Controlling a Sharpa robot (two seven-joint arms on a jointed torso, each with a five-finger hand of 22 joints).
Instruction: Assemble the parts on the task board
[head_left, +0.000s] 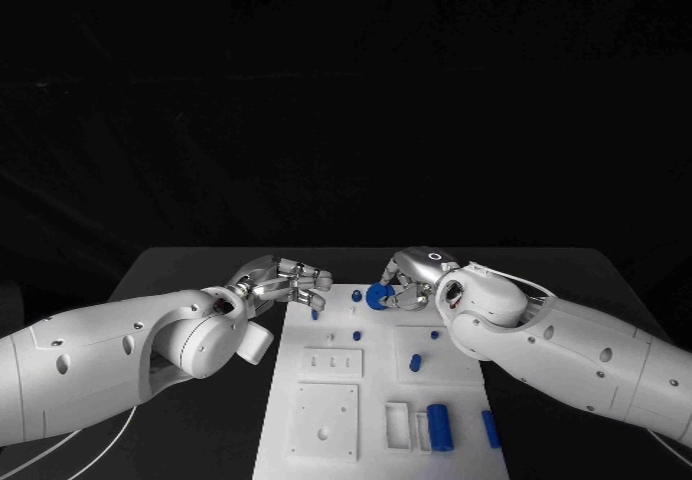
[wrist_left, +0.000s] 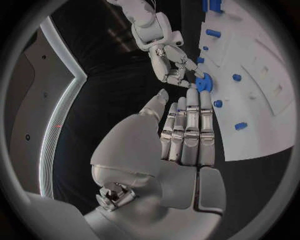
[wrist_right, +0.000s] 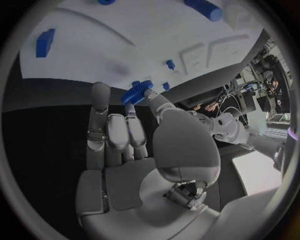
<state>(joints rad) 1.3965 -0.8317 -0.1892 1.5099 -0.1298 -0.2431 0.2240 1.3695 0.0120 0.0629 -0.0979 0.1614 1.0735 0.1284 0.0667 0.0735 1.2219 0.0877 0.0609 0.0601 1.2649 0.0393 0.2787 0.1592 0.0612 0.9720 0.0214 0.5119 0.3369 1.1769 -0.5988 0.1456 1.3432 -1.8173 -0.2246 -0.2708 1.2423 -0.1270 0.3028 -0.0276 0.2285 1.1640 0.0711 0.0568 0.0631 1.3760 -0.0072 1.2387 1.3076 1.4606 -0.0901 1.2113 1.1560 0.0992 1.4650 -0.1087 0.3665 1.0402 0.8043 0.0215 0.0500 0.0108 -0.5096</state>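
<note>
The right hand (head_left: 408, 277) is pinching a blue gear (head_left: 379, 296) over the task board's (head_left: 325, 445) far edge while the left hand (head_left: 281, 281) is hovering empty, fingers loosely apart, and several blue parts (head_left: 438, 425) are still lying loose, so most assembly seems left.

Dim, dark surroundings — fisheye-bent wrist edges
</note>
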